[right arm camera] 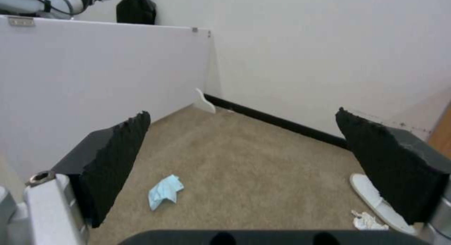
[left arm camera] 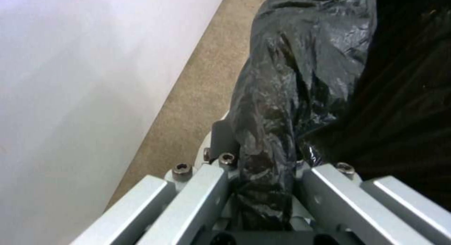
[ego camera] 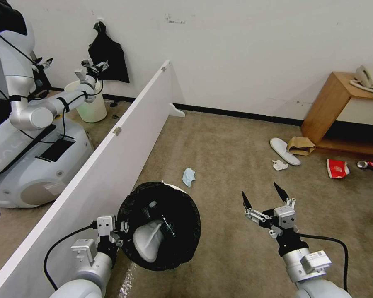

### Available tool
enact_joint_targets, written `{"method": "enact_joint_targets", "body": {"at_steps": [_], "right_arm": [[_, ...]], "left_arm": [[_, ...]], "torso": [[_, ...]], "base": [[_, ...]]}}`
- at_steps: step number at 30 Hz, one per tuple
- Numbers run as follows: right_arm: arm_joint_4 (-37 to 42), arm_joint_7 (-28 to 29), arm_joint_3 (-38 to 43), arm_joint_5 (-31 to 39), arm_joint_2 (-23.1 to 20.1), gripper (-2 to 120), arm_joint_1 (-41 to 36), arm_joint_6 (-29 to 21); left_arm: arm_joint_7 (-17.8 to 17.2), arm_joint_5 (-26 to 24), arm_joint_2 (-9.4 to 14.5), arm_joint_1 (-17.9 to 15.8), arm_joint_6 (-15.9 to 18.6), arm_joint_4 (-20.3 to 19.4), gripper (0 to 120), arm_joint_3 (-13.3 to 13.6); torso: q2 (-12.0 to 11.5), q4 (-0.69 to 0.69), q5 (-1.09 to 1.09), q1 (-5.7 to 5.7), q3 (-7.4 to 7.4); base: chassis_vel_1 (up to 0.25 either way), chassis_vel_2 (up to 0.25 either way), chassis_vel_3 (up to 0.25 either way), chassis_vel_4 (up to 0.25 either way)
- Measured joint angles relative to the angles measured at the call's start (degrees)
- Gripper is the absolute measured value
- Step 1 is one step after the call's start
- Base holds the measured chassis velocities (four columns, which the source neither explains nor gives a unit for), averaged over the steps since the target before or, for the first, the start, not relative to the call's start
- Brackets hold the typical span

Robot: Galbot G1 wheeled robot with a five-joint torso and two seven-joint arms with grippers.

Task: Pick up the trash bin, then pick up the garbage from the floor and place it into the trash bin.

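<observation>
Holding the trash bin (ego camera: 165, 231) tilted above the carpet beside the white partition (ego camera: 112, 165), my left gripper (ego camera: 119, 231) is clamped on its black-bagged rim (left arm camera: 267, 139); a white slipper (ego camera: 149, 242) and a bottle (ego camera: 165, 225) lie inside. At the bin's twelve o'clock lies a blue tissue (ego camera: 189, 176). At three o'clock my right gripper (ego camera: 264, 198) hovers, fingers spread, empty. Around one o'clock from it: another slipper (ego camera: 284, 151), white tissue (ego camera: 280, 165), paper bag (ego camera: 301, 145), red cup (ego camera: 337, 169).
</observation>
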Motion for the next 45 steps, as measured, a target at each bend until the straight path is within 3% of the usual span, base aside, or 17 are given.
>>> {"method": "enact_joint_targets", "body": {"at_steps": [29, 45], "right_arm": [[-1.8, -0.3, -1.0, 0.3, 0.5, 100, 1.7, 0.2], [-3.1, 0.0, -1.5, 0.1, 0.3, 100, 4.1, -0.9]], "left_arm": [[0.9, 2.6, -3.0, -2.5, -1.0, 3.0, 2, 1.5], [0.7, 3.2, -5.0, -3.8, -1.6, 4.2, 2, 0.6]], "torso": [[0.0, 0.00, 0.00, -0.01, -0.02], [0.0, 0.00, 0.00, -0.01, 0.00]], "base": [[0.000, 0.000, 0.000, 0.000], [0.000, 0.000, 0.000, 0.000]]}}
